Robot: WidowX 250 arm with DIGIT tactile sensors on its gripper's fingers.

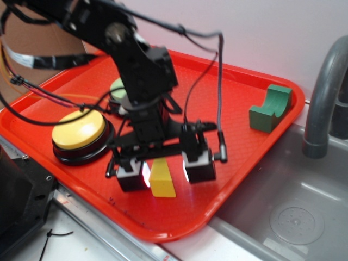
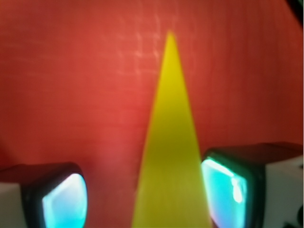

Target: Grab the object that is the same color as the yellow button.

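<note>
I see my pincer [image 1: 165, 173] spread apart, with the yellow wedge [image 1: 162, 179] standing between its fingers [image 2: 64, 202]. The yellow button [image 1: 79, 131] sits just beside it.

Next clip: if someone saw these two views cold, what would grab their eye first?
Probably the bright red tray filling the scene, with the black tool lowered near its front edge, open, its two fingers on either side of a small yellow wedge. The wrist view shows that wedge rising to a point between the glowing pads. Next, the big yellow button to the left and the dark green block at the tray's far right corner.
</note>
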